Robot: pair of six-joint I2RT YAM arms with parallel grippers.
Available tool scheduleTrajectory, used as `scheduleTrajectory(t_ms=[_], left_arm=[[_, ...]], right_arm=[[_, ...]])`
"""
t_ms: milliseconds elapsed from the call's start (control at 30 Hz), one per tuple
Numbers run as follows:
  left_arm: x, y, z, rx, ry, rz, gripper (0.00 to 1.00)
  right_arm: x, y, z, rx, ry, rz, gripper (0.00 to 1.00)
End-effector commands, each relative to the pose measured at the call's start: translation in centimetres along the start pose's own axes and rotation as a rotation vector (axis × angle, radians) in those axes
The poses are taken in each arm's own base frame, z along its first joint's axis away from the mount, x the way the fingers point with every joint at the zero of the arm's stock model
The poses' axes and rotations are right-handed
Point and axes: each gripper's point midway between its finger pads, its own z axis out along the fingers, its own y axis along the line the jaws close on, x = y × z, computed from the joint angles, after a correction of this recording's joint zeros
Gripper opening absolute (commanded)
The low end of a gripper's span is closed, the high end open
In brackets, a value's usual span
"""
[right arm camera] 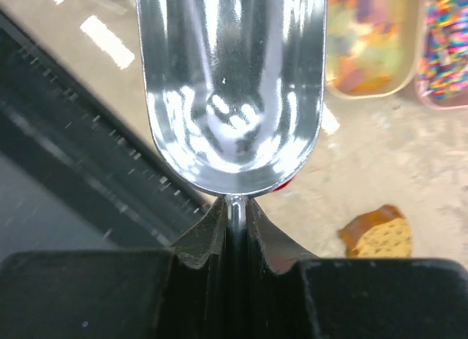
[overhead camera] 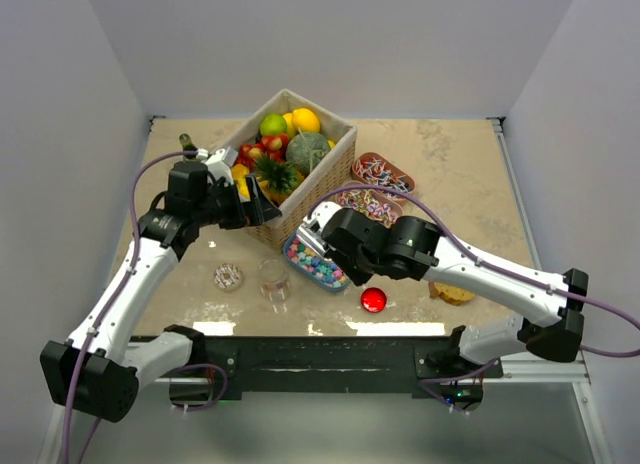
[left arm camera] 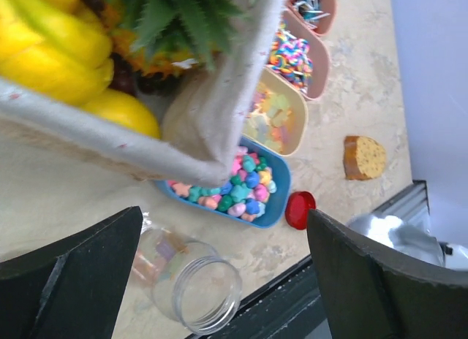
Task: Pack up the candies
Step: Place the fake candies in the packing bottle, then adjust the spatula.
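Glass jar [overhead camera: 273, 281], lidless, at the near edge between doughnut [overhead camera: 228, 276] and red lid [overhead camera: 373, 300]. Just behind it, blue tray [left arm camera: 284, 180] full of pastel candies [left arm camera: 245, 189]. Steel scoop [right arm camera: 234, 83], empty, its handle clamped in right gripper [right arm camera: 234, 222], near that tray. Fruit basket [overhead camera: 335, 169], with left gripper [overhead camera: 258, 202] spread wide at its corner. More candies in three trays [left arm camera: 303, 120] beyond.

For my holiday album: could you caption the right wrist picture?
Right gripper shut on the handle of a shiny, empty metal scoop, above a beige marbled table near blurred gummy candies.
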Motion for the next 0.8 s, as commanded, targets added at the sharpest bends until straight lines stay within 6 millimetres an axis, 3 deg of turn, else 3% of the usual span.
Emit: scheduleTrajectory(t_ms=[0, 133, 333, 433, 533, 667, 767], left_arm=[[-1.4, -5.5, -0.1, 0.206, -0.008, 0.11, 0.98], [-0.8, -8.6, 0.3, 0.333, 0.007, 0.143, 0.97], [-1.0, -8.9, 1.3, 0.356, 0.023, 0.136, 0.95], [-0.7, -9.5, 1.5, 0.404, 0.039, 0.142, 0.9], [0.2, -10.0, 1.6, 0.472, 0.074, 0.153, 0.78], [1.4, -11.0, 1.2, 0.582, 0.143, 0.185, 0.64], [2.4, -12.2, 0.1, 0.705, 0.19, 0.219, 0.61]], right_arm=[[-4.0, -3.4, -1.0, 0.172, -0.238, 0.021, 0.0], [-4.3, -3.1, -1.1, 0.151, -0.248, -0.008, 0.0], [-5.1, -1.0, -2.5, 0.01, -0.287, -0.037, 0.0], [-5.1, -0.5, -3.1, -0.027, -0.296, -0.037, 0.0], [-5.7, 0.2, -4.3, -0.079, -0.327, -0.029, 0.0], [-6.3, 2.4, -7.2, -0.237, -0.372, -0.056, 0.0], [-6.3, 3.4, -8.8, -0.315, -0.376, -0.072, 0.0]])
